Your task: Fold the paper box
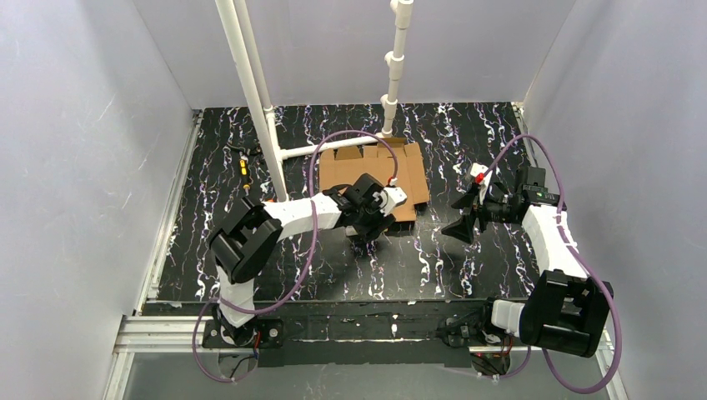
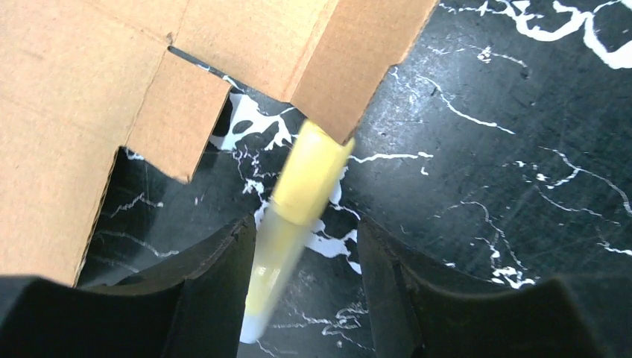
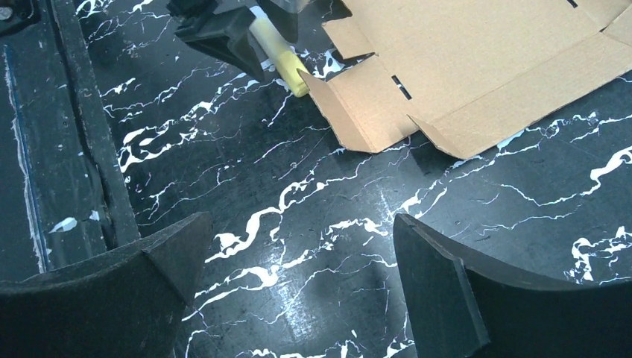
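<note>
paper box (image 3: 477, 60): flat brown cardboard, die-cut flaps | table (image 3: 298, 224): black, white-veined

text: none readable | paper box (image 2: 67, 89) ahead of the left fingers (image 2: 212, 298): plain brown, no print legible

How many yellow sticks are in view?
1. The yellow stick is inside the left pincer, its tip at a flap of the paper box. More may hide under the cardboard.
</note>
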